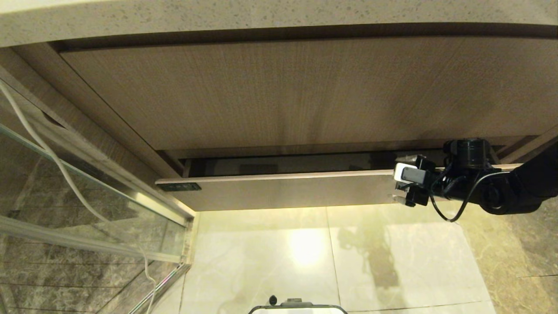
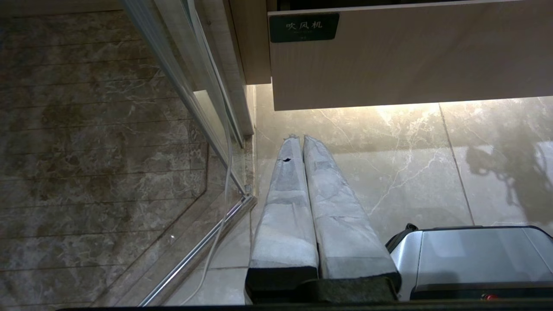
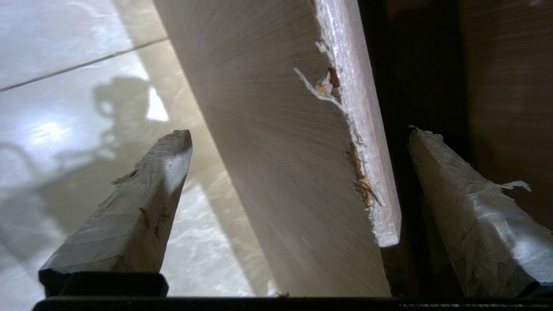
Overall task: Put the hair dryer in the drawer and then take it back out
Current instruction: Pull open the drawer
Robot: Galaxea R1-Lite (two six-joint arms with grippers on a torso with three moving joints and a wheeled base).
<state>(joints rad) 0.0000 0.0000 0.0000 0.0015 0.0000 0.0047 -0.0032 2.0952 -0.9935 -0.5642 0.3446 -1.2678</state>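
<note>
At the right end of the drawer (image 1: pixel 279 192), I have the right gripper (image 1: pixel 403 185) spread wide, one finger (image 3: pixel 142 203) outside the front panel, the other behind its chipped top edge, not yet gripping. I'd close squarely on the panel, then pull straight out. My left gripper (image 2: pixel 302 142) hangs parked over the floor, fingers together. No hair dryer shows anywhere I can see.
</note>
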